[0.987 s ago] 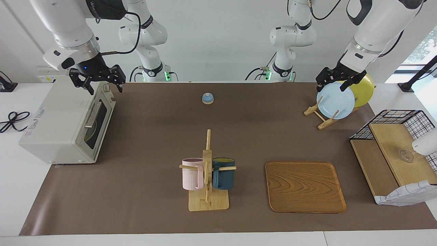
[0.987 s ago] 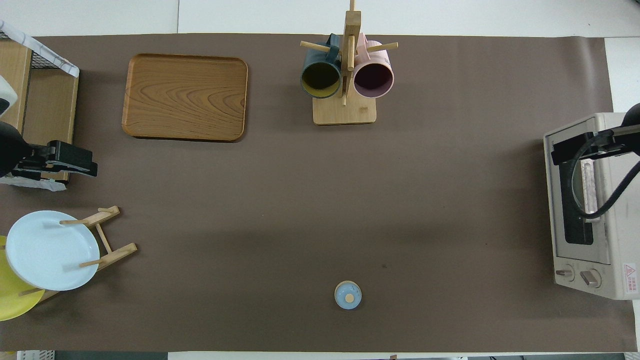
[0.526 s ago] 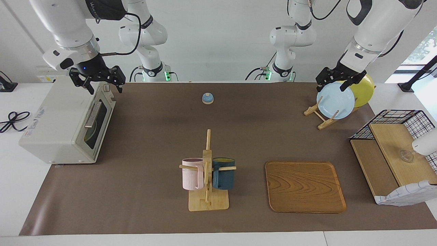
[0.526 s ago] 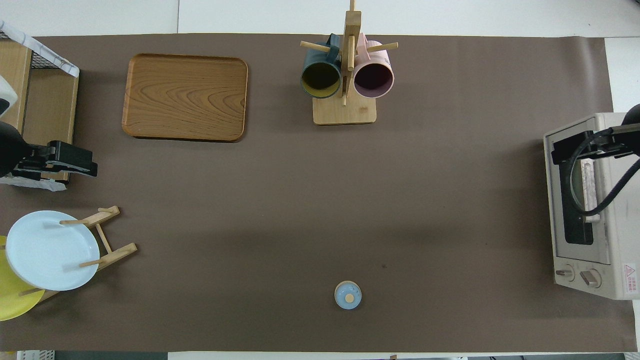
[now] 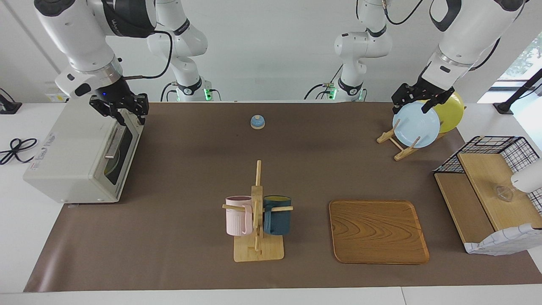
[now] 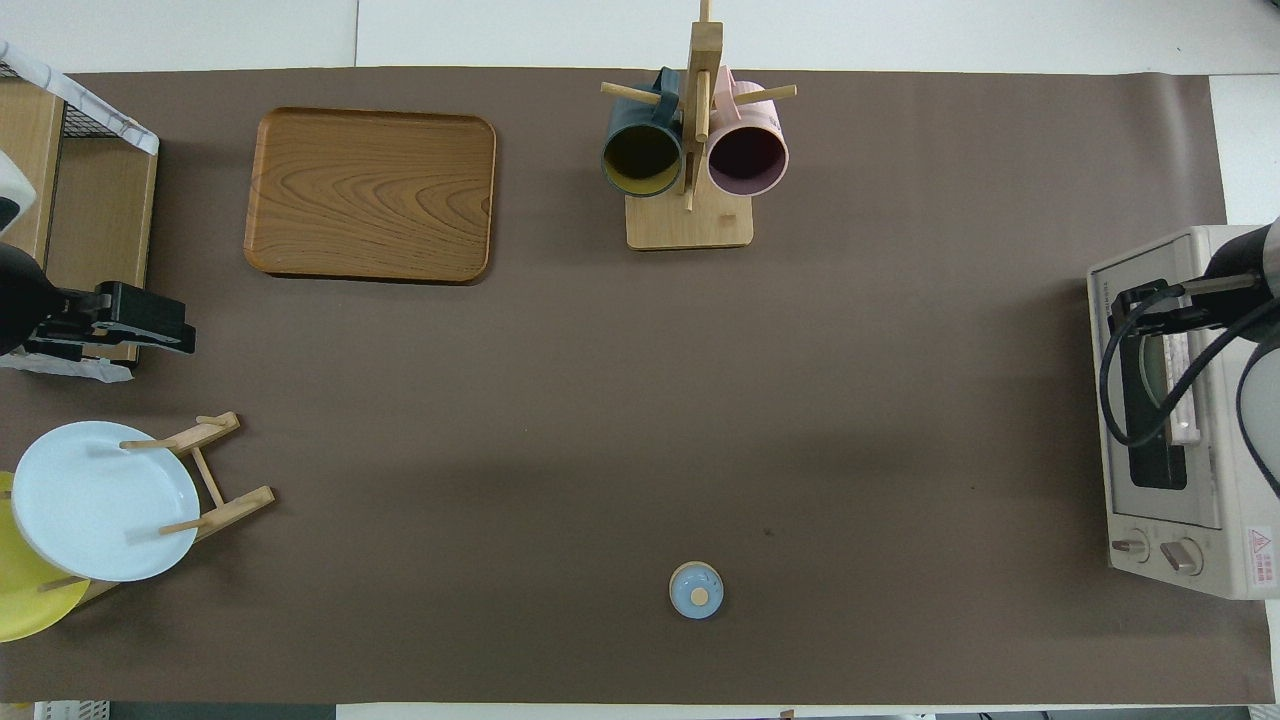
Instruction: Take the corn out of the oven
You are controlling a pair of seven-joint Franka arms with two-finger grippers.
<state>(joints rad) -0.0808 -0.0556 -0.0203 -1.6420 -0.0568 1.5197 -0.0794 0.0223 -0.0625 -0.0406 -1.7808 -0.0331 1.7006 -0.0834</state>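
Observation:
The off-white oven [image 5: 67,156] stands at the right arm's end of the table with its dark glass door shut and its bar handle [image 5: 113,143] free. It also shows in the overhead view [image 6: 1215,560]. The corn is hidden; only a dim yellow-green shape shows through the glass. My right gripper [image 5: 127,114] is closing and empty, just above the top edge of the oven's door, and also shows from overhead [image 6: 1140,305]. My left gripper [image 5: 413,106] is open and empty and waits near the blue plate [image 5: 417,127].
A plate rack holds the blue plate and a yellow plate [image 5: 451,110] at the left arm's end. A mug tree [image 5: 257,212] with two mugs, a wooden tray [image 5: 378,231], a small blue bell [image 5: 257,121] and a wire-and-wood shelf [image 5: 487,186] also stand on the brown mat.
My right gripper has turned about its wrist and come down a little toward the top edge of the oven door. The left arm has not moved.

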